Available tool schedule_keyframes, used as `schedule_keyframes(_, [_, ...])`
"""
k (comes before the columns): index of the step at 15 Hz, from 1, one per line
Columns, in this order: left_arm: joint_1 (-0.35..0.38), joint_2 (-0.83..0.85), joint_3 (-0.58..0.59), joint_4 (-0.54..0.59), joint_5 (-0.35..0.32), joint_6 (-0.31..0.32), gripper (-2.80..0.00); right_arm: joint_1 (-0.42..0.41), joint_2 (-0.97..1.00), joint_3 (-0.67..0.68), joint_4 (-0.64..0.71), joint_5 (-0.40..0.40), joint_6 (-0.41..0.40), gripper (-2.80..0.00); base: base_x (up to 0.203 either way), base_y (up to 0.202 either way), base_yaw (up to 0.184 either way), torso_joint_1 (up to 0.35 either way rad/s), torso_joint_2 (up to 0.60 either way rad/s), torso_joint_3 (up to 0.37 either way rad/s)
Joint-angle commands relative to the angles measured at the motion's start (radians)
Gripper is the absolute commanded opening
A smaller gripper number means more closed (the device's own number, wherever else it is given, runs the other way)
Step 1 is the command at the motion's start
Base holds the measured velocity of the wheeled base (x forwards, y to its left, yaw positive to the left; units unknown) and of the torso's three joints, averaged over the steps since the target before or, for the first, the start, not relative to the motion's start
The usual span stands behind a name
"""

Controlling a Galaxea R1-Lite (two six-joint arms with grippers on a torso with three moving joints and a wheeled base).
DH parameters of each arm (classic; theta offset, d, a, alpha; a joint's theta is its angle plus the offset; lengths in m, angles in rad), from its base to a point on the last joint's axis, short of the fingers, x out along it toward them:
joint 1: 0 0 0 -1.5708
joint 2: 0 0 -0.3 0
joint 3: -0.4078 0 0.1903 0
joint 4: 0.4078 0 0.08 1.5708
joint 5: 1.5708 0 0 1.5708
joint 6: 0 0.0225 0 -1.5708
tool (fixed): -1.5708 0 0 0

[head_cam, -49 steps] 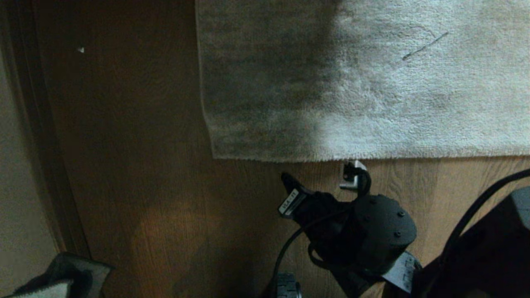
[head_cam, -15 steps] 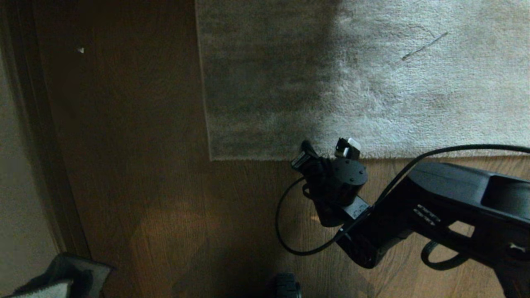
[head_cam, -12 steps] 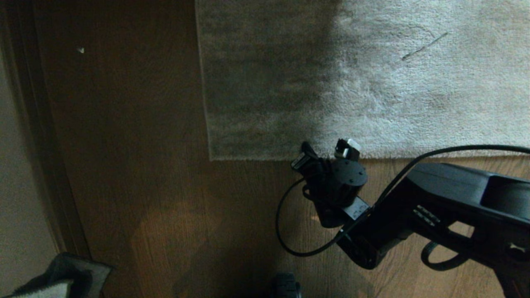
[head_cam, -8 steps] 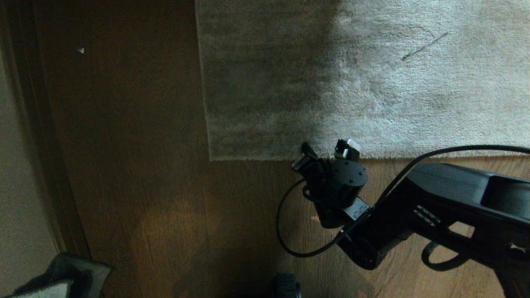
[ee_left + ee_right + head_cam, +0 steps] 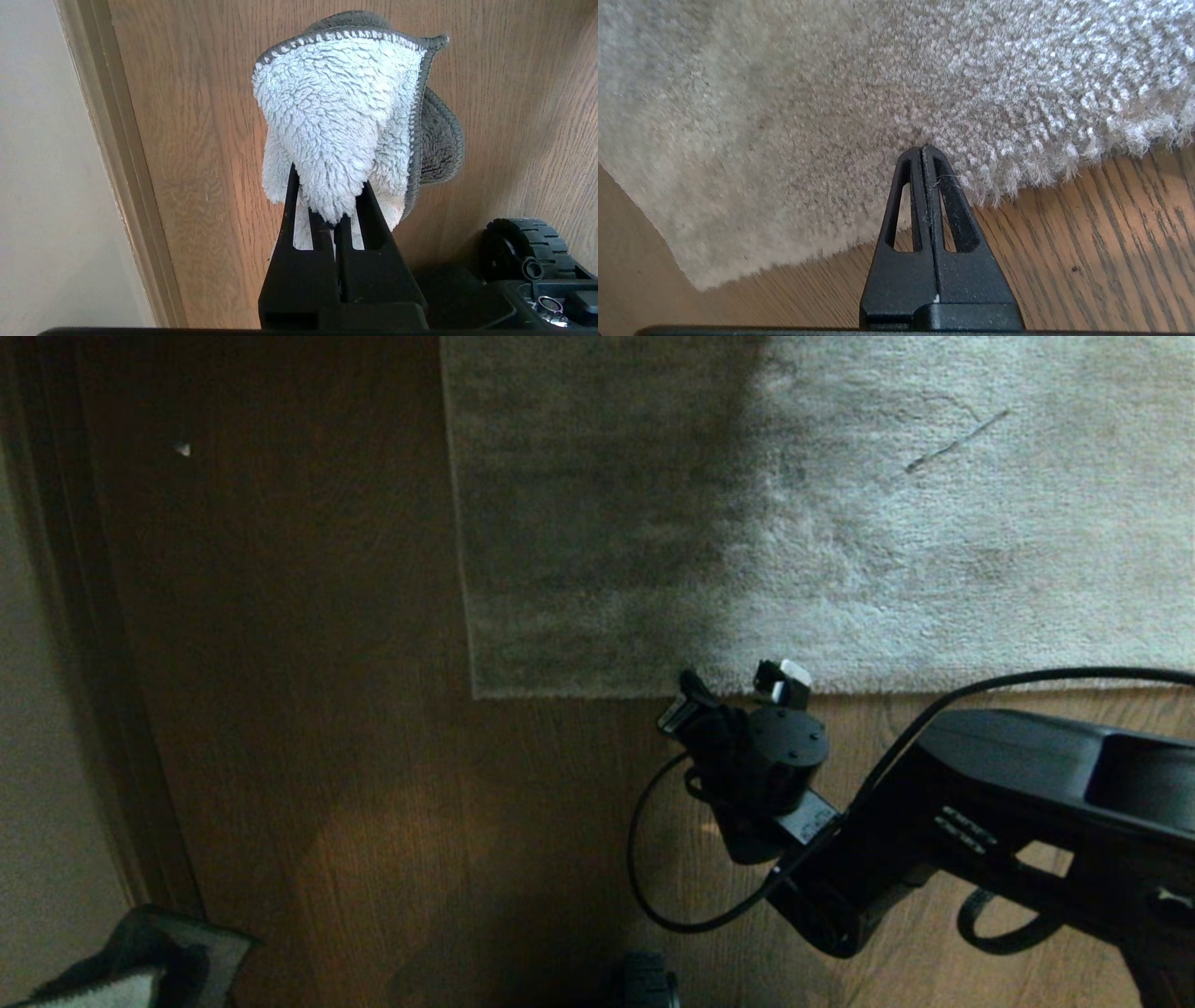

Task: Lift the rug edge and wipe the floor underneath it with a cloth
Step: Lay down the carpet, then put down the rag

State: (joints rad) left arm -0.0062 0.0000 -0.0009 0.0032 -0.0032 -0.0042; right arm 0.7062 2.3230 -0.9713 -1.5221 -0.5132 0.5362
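right wrist view: right gripper point(image 5: 923, 151) shut, tips at the shaggy rug edge point(image 5: 859, 242) | left wrist view: left gripper point(image 5: 334, 212) clamps fluffy white cloth point(image 5: 343, 116) over the floor point(image 5: 196, 140)

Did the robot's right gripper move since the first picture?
Yes. The right gripper went down onto the rug edge, which stayed put.

This looks like a room in a home, probably a living space: brown wood-grain plank floor point(image 5: 308, 728), a shaggy light grey-beige rug point(image 5: 840, 523) laid flat on it, and a wooden skirting board point(image 5: 121, 163) running along a plain pale wall point(image 5: 42, 186).
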Motion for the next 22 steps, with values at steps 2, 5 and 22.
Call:
schedule_keyframes(2, [0.0, 0.0, 0.0, 0.0, 0.0, 0.0, -2.8, 0.001, -0.008, 0.031, -0.048, -0.004, -0.005, -2.8, 0.0, 0.0, 0.0, 0.0, 0.0, 0.0])
schedule_keyframes(5, [0.0, 0.0, -0.001, 0.0, 0.0, 0.0, -2.8, 0.001, -0.064, 0.114, -0.048, -0.004, -0.015, -2.8, 0.0, 0.0, 0.0, 0.0, 0.0, 0.0])
schedule_keyframes(22, [0.0, 0.0, 0.001, 0.0, 0.0, 0.0, -2.8, -0.307, -0.955, 0.965, -0.042, -0.003, -0.226, -2.8, 0.0, 0.0, 0.0, 0.0, 0.0, 0.0])
